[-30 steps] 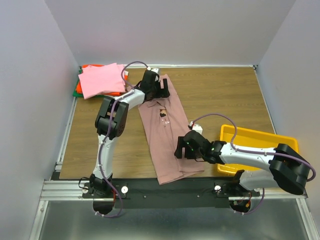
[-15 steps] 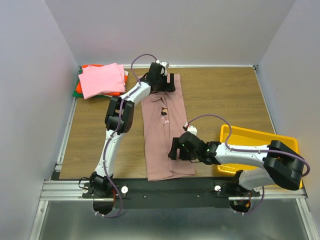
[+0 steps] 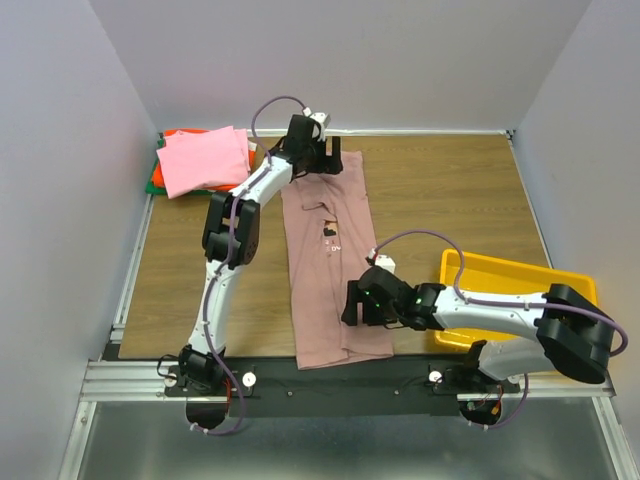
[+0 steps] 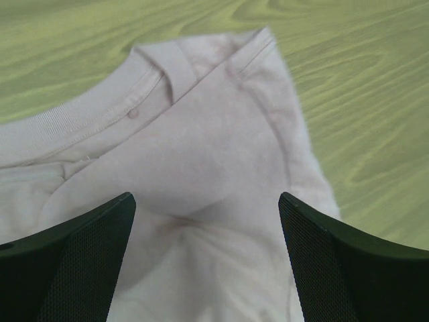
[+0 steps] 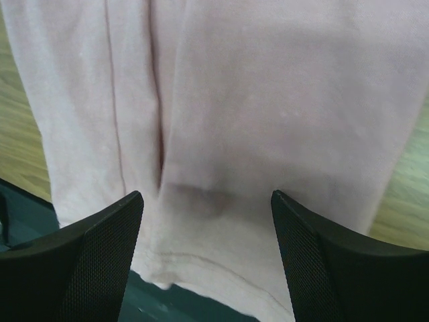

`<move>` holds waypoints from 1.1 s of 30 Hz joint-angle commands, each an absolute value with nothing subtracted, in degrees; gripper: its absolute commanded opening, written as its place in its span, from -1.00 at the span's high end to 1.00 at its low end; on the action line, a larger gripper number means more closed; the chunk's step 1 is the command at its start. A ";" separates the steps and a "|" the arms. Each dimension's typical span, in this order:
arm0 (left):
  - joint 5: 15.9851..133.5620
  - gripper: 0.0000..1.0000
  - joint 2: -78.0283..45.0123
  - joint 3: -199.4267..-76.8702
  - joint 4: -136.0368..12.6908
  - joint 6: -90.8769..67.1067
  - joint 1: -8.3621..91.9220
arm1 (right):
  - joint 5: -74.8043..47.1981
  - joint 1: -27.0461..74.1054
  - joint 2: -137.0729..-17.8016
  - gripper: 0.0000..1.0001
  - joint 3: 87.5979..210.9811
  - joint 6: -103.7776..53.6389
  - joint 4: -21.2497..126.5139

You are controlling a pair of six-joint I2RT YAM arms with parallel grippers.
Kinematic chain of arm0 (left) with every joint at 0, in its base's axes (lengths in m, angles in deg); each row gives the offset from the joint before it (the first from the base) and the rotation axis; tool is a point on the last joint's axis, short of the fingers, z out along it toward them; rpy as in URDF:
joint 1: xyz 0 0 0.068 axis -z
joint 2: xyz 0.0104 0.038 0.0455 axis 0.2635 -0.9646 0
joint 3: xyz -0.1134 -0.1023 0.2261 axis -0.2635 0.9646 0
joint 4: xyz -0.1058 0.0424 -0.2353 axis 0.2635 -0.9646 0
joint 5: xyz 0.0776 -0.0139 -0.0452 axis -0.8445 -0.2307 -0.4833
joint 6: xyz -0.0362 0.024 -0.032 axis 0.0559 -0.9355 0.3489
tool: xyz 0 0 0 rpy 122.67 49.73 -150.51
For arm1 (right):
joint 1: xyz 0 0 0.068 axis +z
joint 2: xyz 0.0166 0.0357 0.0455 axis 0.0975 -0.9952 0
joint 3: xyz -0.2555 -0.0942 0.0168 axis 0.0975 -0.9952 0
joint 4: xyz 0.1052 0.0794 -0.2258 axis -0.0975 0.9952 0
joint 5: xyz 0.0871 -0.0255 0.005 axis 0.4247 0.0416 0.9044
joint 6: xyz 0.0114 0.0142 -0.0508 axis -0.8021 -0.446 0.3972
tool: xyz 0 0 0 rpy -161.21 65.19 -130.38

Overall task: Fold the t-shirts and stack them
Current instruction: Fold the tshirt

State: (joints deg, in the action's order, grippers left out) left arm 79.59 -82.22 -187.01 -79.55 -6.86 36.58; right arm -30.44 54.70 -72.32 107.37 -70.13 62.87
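Mauve t-shirt (image 3: 322, 280) runs near-to-far, collar at the far end.

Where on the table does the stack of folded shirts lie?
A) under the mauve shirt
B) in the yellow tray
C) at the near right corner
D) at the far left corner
D: the folded stack, bright pink on top, lies at the far left corner, away from the yellow tray.
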 commanded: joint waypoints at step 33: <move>51.74 -0.82 0.36 -98.59 -87.15 31.37 71.08 | -27.42 55.40 -55.50 -0.19 101.25 -74.24 88.16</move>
